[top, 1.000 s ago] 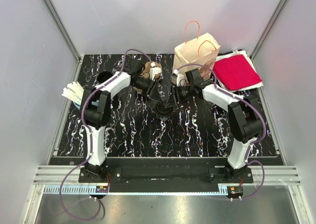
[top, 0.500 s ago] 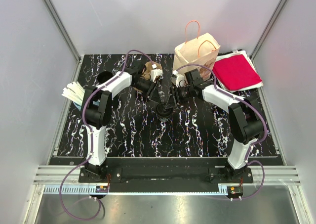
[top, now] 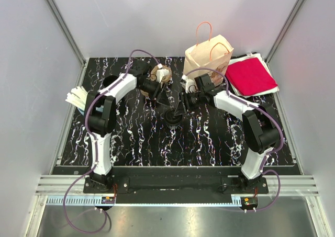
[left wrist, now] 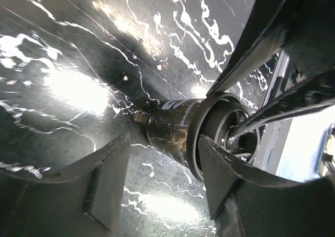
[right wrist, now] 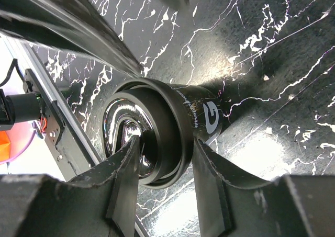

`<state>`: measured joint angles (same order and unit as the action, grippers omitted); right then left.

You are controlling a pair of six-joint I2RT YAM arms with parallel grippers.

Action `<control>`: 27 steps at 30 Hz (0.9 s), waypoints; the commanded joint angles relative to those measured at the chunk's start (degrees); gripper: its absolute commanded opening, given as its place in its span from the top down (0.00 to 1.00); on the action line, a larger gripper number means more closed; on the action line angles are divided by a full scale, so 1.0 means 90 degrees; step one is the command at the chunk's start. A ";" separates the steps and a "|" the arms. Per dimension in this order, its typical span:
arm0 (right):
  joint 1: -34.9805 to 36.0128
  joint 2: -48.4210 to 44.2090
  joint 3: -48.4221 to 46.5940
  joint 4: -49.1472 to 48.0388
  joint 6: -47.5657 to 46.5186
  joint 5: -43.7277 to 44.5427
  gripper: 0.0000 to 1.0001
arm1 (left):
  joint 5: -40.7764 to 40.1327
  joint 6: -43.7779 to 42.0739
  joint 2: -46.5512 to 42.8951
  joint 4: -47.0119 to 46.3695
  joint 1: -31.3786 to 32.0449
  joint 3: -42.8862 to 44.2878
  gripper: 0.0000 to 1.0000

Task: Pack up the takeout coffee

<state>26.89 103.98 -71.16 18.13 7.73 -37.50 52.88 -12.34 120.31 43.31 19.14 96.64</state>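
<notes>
Right pincer grips coffee cup at its rim — left pincer agape, apart.

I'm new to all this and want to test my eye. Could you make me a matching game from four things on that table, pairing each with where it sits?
Things:
1. black cup
2. paper bag
3. red cloth
4. white strips

Places:
A. left edge
B. centre
C. far right, lying flat
D. at the back, upright, handles up

Pairs: 1-B, 2-D, 3-C, 4-A
</notes>
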 commanded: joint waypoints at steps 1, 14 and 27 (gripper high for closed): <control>0.0156 -0.0011 0.0270 0.0398 -0.0380 0.0670 0.55 | 0.0139 0.0140 -0.0857 -0.0418 -0.0144 0.0288 0.40; 0.0146 -0.0480 0.0133 0.0456 -0.0390 0.0963 0.43 | 0.0071 -0.0591 -0.1815 -0.0242 -0.0163 -0.1255 0.30; 0.0146 -0.0802 -0.0608 0.0817 -0.0439 0.0875 0.33 | 0.0296 -0.0963 -0.1972 -0.0212 -0.0163 -0.2007 0.30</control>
<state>27.66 100.12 -71.90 23.62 5.15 -29.80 53.41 -19.49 105.32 42.48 17.65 78.72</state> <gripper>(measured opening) 0.661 0.697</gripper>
